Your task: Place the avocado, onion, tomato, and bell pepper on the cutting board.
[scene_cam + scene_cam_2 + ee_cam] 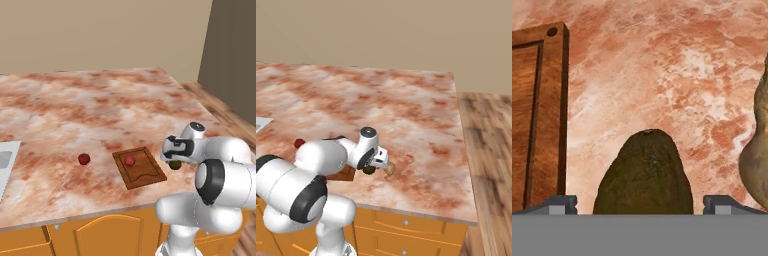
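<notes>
Gripper point(640, 202) low over the desk point(90, 105), just off the right edge of the cutting board point(145, 172); hand view shows the two finger tips spread wide, one on either side of the avocado point(644, 175), jaws apart and not yet clamped on it. Avocado sits on the desk beside the board, not on it; left base view shows it as a dark ball point(174, 164) under the hand. Onion point(756, 155) lies just beside the avocado on the side away from the board, tan bulb at the right edge of the hand view. One red item point(130, 161) already rests on the board; a second red item point(84, 159) is on the desk well to the board's left; cannot tell tomato from pepper. Judged step: closing on the avocado. Risks: round, smooth fruit may squirt out if the fingers close off-centre; the finger nearest the onion could nudge the bulb and roll it toward the desk edge, which is near here
</notes>
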Tool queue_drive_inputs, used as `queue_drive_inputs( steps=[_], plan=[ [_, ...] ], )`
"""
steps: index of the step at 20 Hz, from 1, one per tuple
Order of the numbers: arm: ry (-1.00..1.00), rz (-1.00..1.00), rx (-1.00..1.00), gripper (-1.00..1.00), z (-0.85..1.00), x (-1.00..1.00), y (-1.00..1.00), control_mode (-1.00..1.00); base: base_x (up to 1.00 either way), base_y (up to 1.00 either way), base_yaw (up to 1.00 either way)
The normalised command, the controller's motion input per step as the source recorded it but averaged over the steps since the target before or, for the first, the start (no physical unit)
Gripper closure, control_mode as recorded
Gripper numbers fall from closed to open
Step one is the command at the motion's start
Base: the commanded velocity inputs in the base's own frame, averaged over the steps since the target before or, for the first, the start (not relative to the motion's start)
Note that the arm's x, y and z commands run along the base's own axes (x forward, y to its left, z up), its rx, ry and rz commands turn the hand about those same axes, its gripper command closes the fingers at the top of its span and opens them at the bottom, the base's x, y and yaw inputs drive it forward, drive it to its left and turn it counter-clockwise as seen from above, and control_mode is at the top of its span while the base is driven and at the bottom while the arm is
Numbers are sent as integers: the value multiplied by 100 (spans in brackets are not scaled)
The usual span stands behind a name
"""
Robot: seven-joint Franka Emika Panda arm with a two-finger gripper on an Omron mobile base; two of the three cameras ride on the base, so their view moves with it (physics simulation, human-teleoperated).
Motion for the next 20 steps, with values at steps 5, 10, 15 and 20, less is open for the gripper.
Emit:
queue_drive_inputs(
  steps=[5,10,15,20],
  plan=[
    [0,8,-1,100,-22,12,0,-100,0,0,0],
    [0,5,-9,100,-10,-10,-14,-100,0,0,0],
    [0,5,-2,100,32,-19,2,-100,0,0,0],
    [2,11,4,100,55,-7,48,-100,0,0,0]
  ],
)
